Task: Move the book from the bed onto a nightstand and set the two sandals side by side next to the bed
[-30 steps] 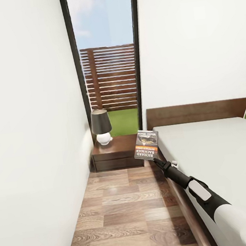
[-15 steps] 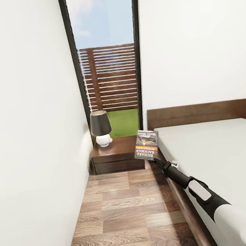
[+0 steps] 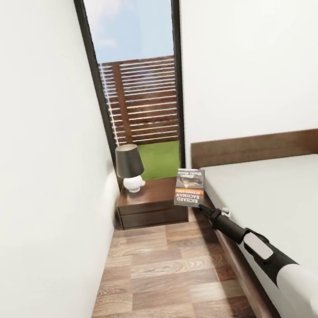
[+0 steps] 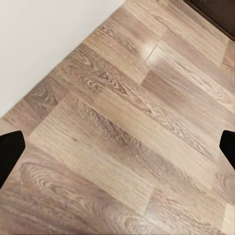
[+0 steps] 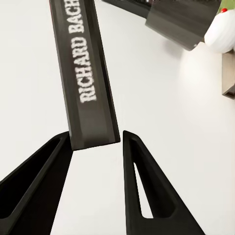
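While we look along the left gripper (image 4: pixel 117 147), we see its two black fingertips (image 4: pixel 10 154) far apart at the edges of the left wrist view, with nothing between them. Under them lies the light brown wood-plank floor (image 4: pixel 127 122), which meets a white wall (image 4: pixel 44 44) on one side.

From the head view, our right arm (image 3: pixel 269 260) reaches forward from the near right corner, above the left edge of the bed (image 3: pixel 282 204). At its end the right gripper (image 3: pixel 204 208) holds the book (image 3: pixel 189 187) by its lower edge. The book stands almost upright in the air, with the cover toward us and the lettering "RICHARD BACHMAN" upside down below the orange band. In the right wrist view the spine of the book sits between the two black fingers (image 5: pixel 34 191); one finger touches it, and beside the other finger a small gap is visible, so the claw is closed on the book but not fully together.

Behind the book, in the corner between the bed and the left wall, stands the dark-brown nightstand (image 3: pixel 149 204). The book hangs near its right front corner, a little above its top. On the back left part of the nightstand top stands a lamp (image 3: pixel 130 168) with a white round base and a dark shade. Farther back is the brown headboard (image 3: pixel 261 147), and the tall dark-framed window (image 3: pixel 138 82) shows a wooden fence and green grass outside.
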